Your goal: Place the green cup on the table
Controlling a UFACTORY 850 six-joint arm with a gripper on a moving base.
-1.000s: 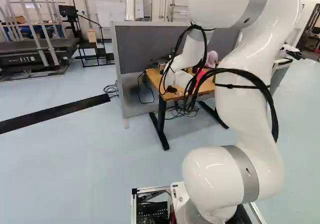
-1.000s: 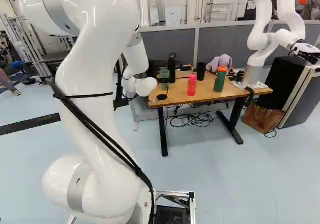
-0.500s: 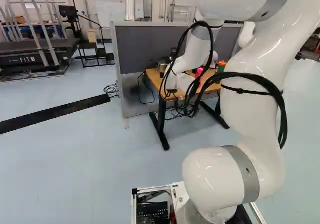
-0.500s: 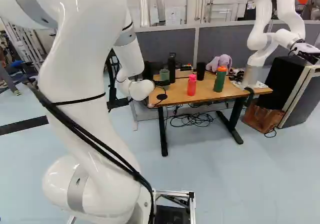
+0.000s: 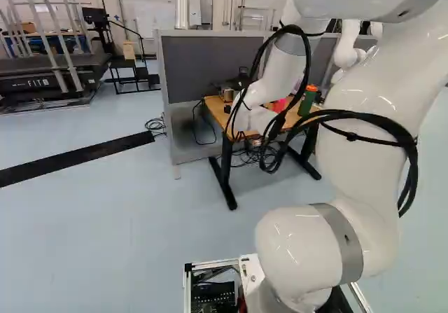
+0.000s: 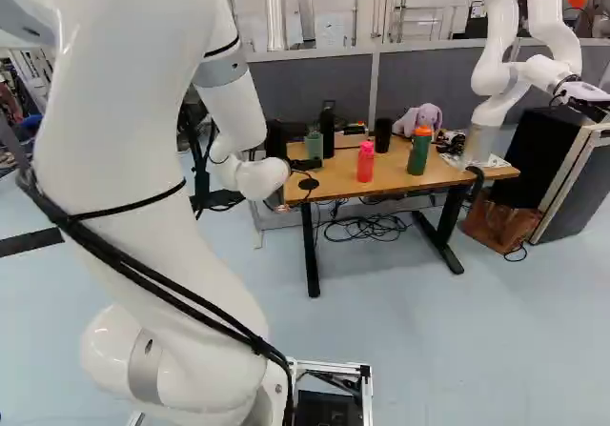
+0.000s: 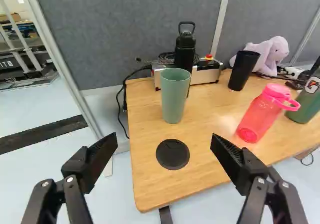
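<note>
My arm (image 6: 124, 150) has swung left in the right base view; the gripper (image 7: 164, 144), fingers spread, faces the green cup (image 7: 175, 97) on the table (image 7: 160, 191): likely after release.

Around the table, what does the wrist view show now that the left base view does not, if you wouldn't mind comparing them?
Only the wrist view: the green cup standing on the table, the black cup and the purple plush toy. In the left base view, the arm covers that part of the table.

Only the left base view: another robot beyond the table, and the table's black foot on the floor.

Both: the wooden table, the pink bottle, the green bottle and the grey partition.
</note>
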